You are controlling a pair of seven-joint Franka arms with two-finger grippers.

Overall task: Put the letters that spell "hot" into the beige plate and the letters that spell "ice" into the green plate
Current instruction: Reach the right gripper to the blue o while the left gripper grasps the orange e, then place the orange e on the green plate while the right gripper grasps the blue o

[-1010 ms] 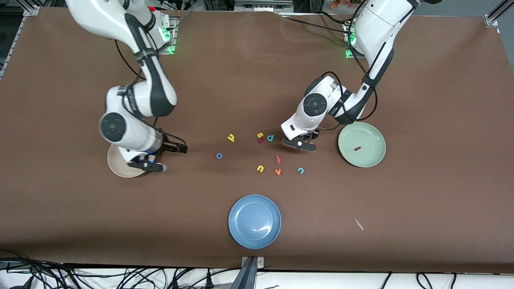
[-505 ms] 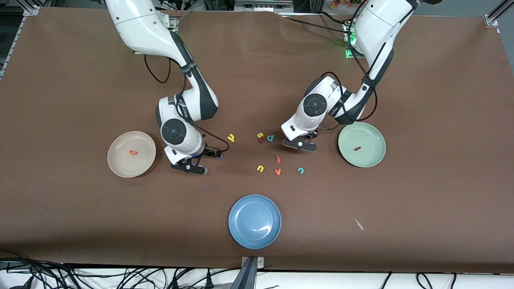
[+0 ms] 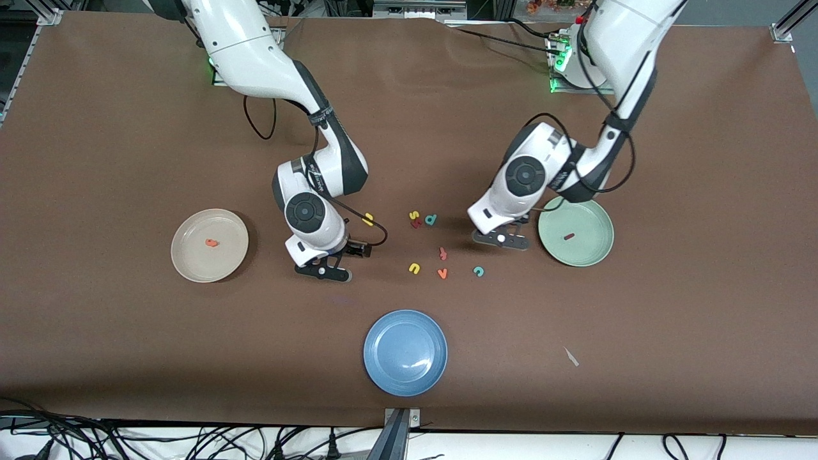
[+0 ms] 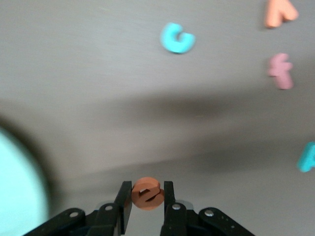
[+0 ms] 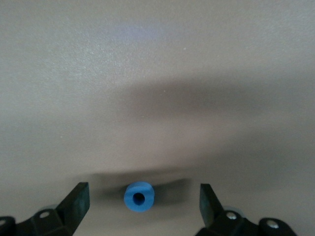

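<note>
Letters for "hot": one orange t (image 3: pixel 211 243) lies in the beige plate (image 3: pixel 192 268); one blue o (image 5: pixel 139 196) lies on the table between the spread fingers of the right gripper (image 5: pixel 142 201); one yellow h (image 3: pixel 368 220) lies beside that arm. Letters for "ice": one dark red i (image 3: pixel 568 236) lies in the green plate (image 3: pixel 591 255); one orange e (image 4: pixel 146 193) is clamped in the left gripper (image 4: pixel 147 199); one teal c (image 3: pixel 478 271) lies on the table.
</note>
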